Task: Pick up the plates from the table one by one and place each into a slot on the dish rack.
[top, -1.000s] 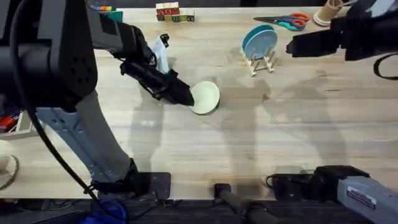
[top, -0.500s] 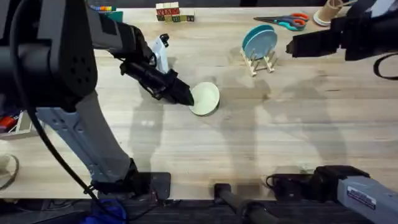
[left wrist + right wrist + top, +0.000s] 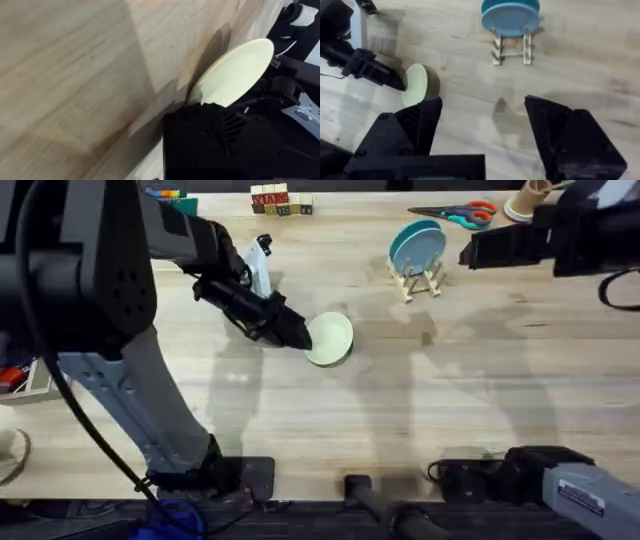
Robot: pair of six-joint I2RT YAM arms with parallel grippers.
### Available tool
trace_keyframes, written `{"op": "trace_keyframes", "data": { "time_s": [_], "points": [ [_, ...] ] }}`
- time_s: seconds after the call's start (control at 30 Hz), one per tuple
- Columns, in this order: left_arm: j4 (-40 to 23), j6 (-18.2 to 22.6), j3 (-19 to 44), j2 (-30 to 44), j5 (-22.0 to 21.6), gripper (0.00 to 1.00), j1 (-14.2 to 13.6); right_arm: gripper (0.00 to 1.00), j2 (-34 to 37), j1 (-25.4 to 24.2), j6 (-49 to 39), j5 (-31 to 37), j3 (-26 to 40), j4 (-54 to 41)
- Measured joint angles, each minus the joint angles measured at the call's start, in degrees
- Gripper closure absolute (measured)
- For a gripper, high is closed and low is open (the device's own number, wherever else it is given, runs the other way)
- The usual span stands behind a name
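A: The cream plate [image 3: 329, 338] sits clenched at its rim in the left pincer [image 3: 300, 337], tilted off the counter [image 3: 400, 410].

B: Thin edge grip; it could pivot or slip before reaching the dish rack [image 3: 420, 280], well beyond the pincer.

We see a pale cream-yellow plate [image 3: 330, 338] tilted on edge on the light plank table [image 3: 400, 410], clamped between the left gripper [image 3: 297, 337] jaws, while a blue plate [image 3: 417, 246] stands upright in the dish rack [image 3: 420, 280], well beyond those jaws.

One plate [image 3: 330, 338] lies left of the dish rack [image 3: 420, 278].
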Motion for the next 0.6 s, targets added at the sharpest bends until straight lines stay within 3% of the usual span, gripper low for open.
{"op": "trace_keyframes", "data": {
  "time_s": [0.6],
  "points": [
    [0.0,0.0,0.01,0.0,0.0,0.958,0.0,0.007,12.26,0.55,5.22,-13.42,0.02,-4.77]
  ]
}}
